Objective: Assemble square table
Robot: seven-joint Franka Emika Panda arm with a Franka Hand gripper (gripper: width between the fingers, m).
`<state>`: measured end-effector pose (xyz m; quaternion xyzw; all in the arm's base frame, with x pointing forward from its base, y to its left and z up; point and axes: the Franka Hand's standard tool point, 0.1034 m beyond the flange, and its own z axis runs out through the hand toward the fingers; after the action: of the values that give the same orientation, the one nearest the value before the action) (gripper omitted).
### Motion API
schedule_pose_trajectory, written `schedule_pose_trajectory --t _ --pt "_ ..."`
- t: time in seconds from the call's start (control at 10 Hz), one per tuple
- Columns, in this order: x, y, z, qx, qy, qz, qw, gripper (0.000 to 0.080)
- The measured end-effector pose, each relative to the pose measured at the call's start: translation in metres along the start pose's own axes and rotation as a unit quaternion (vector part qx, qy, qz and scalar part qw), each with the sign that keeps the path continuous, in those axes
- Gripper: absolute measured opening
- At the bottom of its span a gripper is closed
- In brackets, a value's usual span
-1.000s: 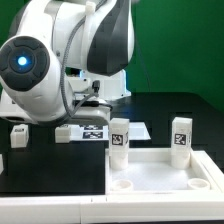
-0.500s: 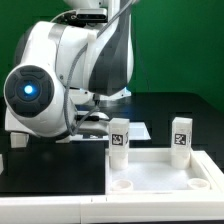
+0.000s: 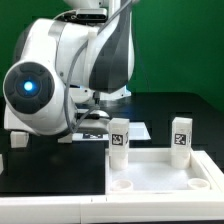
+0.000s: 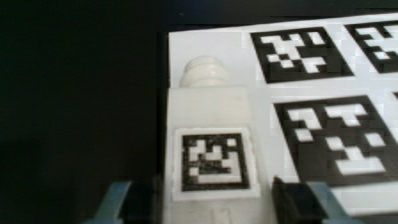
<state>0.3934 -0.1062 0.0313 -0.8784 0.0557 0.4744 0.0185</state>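
Observation:
In the wrist view a white table leg (image 4: pixel 214 140) with a black-and-white tag lies flat, its round peg end pointing away from me. My gripper (image 4: pixel 212 196) is closed on the leg, with one finger (image 4: pixel 118 200) on each side of it. In the exterior view the square table panel (image 3: pixel 165 168) lies at the front right. Two legs (image 3: pixel 119 138) (image 3: pixel 181 136) stand upright at its far corners. The arm's bulk hides the gripper and the lying leg there.
The marker board (image 4: pixel 338 110) lies beside and partly under the lying leg, and shows behind the panel in the exterior view (image 3: pixel 138 130). Another white leg (image 3: pixel 18 140) lies flat at the exterior view's far left. The table is black.
The arm has swung and lowered over the leg lying by the marker board, covering it in the exterior view. In the last half second it has barely moved.

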Motion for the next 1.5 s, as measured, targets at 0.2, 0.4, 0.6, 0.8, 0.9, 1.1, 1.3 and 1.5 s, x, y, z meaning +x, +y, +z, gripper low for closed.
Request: schedule_pose_trajectory --t 0.2,0.4,0.6,0.8,0.9,1.1,1.3,1.5 --pt "-0.016 -0.003 -0.055 0.003 0.011 -0.021 1.000 0.0282" --pt "-0.031 -0.013 -0.095 -0.002 0.048 -0.041 0.998 0.0282" --pt "-0.031 -0.016 -0.095 -0.004 0.114 -0.048 0.992 0.0284" --pt "-0.029 -0.019 -0.110 -0.006 0.164 -0.052 0.985 0.0284" --pt "-0.028 -0.026 -0.141 -0.010 0.196 -0.060 0.979 0.0284" --pt "-0.022 -0.030 -0.195 -0.019 0.257 -0.081 0.963 0.0284" --pt "-0.024 -0.035 -0.191 -0.024 0.337 -0.085 0.937 0.0284" --pt "-0.020 -0.033 -0.196 -0.026 0.388 -0.082 0.918 0.0284"
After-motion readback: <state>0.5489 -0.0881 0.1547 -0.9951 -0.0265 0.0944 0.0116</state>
